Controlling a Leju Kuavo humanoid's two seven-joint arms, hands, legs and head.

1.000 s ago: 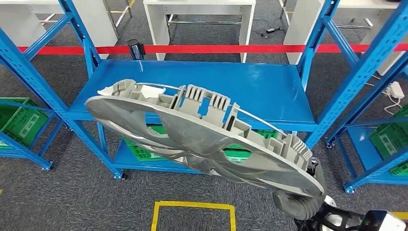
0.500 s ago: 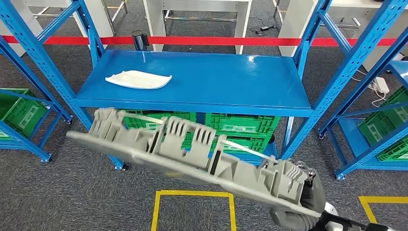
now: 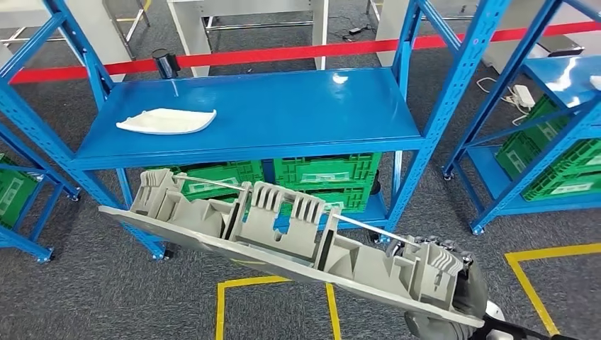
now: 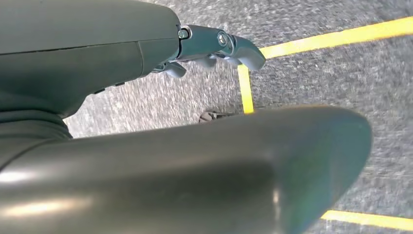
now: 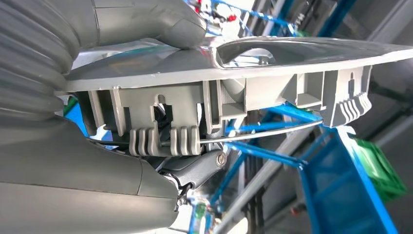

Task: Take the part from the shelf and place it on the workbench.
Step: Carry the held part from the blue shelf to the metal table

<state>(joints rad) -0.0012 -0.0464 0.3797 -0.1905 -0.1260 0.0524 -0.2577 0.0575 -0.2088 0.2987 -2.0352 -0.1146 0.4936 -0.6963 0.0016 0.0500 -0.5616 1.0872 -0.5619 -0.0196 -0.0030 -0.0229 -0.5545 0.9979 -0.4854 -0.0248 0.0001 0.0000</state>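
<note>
The large grey ribbed plastic part (image 3: pixel 283 237) spans the lower frame before the blue metal shelf (image 3: pixel 283 113), whose upper-left carries a white curved panel (image 3: pixel 166 121).

floor: grey carpet (image 3: pixel 92 297), yellow tape lines (image 3: pixel 273 283) | blue racks (image 3: pixel 453 92) | green crates (image 3: pixel 326 173) | red barrier tape (image 3: pixel 283 53)

1 grey part (image 3: pixel 283 234), 1 white part (image 3: pixel 166 121) on the blue shelf (image 3: pixel 283 113), at least 3 green crates (image 3: pixel 326 173) beneath it.

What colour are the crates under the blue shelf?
Green crates, clearest in the head view.
</note>
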